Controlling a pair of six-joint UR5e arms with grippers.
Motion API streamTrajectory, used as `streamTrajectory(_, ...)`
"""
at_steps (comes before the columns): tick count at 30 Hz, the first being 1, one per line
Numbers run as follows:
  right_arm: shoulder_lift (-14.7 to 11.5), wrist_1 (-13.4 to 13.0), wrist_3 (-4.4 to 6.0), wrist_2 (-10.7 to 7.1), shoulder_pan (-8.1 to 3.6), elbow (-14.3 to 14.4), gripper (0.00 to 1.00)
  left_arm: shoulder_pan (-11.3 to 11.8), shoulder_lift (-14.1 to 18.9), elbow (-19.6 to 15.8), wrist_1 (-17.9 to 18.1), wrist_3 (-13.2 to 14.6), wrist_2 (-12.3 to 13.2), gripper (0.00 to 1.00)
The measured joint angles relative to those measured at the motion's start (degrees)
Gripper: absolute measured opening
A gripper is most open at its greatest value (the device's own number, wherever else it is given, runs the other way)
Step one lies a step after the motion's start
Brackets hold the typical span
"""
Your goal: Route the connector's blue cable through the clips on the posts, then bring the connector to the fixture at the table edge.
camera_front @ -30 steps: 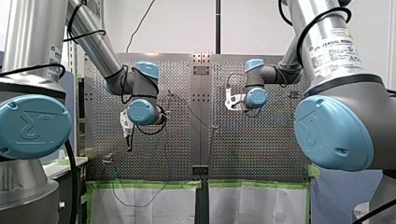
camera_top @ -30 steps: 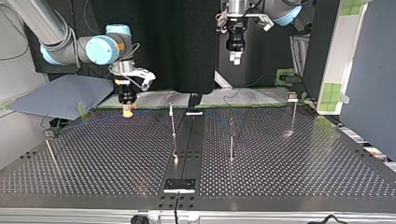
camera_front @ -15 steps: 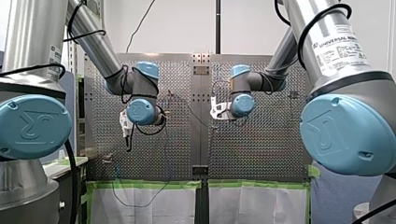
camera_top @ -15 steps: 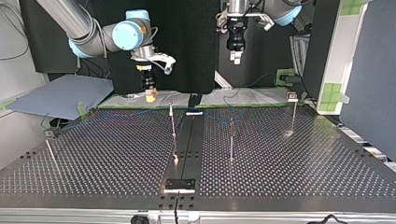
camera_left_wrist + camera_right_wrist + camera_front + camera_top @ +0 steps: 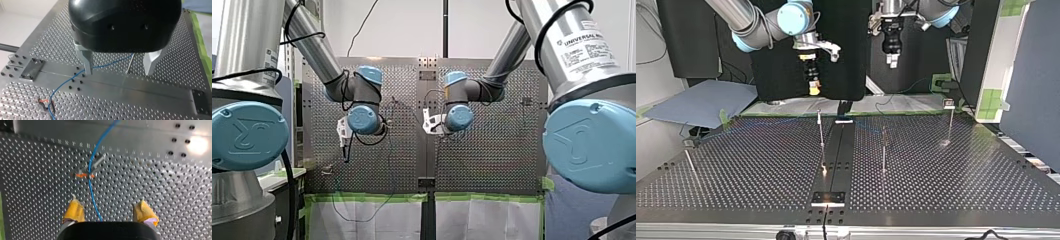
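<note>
- I think the step now is to grab the blue cable (image 5: 91,187) close to the clip (image 5: 84,175), the one with orange marks on top of a post
- To do it well, my right gripper (image 5: 109,205) should go straight down, keep the cable in the middle of its yellow pads (image 5: 75,211), and pinch softly so the cable is not pulled off the clip
- It should stay a little back from the clip so the pads do not bump the post
- My right gripper is wide open and holds nothing
- The cable runs between its pads and lies across the clip just ahead; I cannot tell if it is snapped in
- My right arm points its gripper down, high over the tabletop (image 5: 961,180), almost above the clip
- My left gripper (image 5: 119,71) is wide open too and holds nothing; it points down, higher up, at the top view's right of the clip
- The cable passes right by one of its metal fingers (image 5: 87,62), and another post (image 5: 129,63) shows between them
- I cannot find the connector
</note>
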Motion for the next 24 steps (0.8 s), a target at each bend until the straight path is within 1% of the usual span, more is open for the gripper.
streamTrajectory(4, 0.00, -0.52, -0.03, 0.84, 1.94, 0.72, 1.00, 0.00, 0.00, 0.00, -0.88, 0.67, -1.71, 1.00)
streamTrajectory(8, 0.01, -0.58, -0.20, 2.62, 3.99, 1.11, 1.00, 0.00, 0.00, 0.00, -1.35, 0.92, -2.36, 1.00)
streamTrajectory(11, 0.00, -0.57, -0.28, 4.17, 5.25, 1.21, 1.00, 0.00, 0.00, 0.00, -1.75, 0.99, -2.95, 1.00)
streamTrajectory(14, 0.00, -0.57, -0.31, 5.64, 5.60, 1.26, 1.00, -0.01, 0.00, 0.00, -2.15, 1.28, -3.89, 1.00)
streamTrajectory(18, 0.00, -0.56, -0.32, 7.31, 5.47, 1.28, 1.00, -0.01, 0.00, -0.03, -2.69, 1.48, -4.59, 1.00)
streamTrajectory(20, 0.00, -0.56, -0.31, 7.72, 5.34, 1.29, 1.00, -0.02, 0.00, -0.02, -2.98, 1.51, -5.04, 1.00)
streamTrajectory(24, 0.00, -0.67, -0.27, 7.97, 5.11, 1.43, 1.00, -0.02, 0.00, -0.02, -3.13, 1.58, -5.34, 1.00)
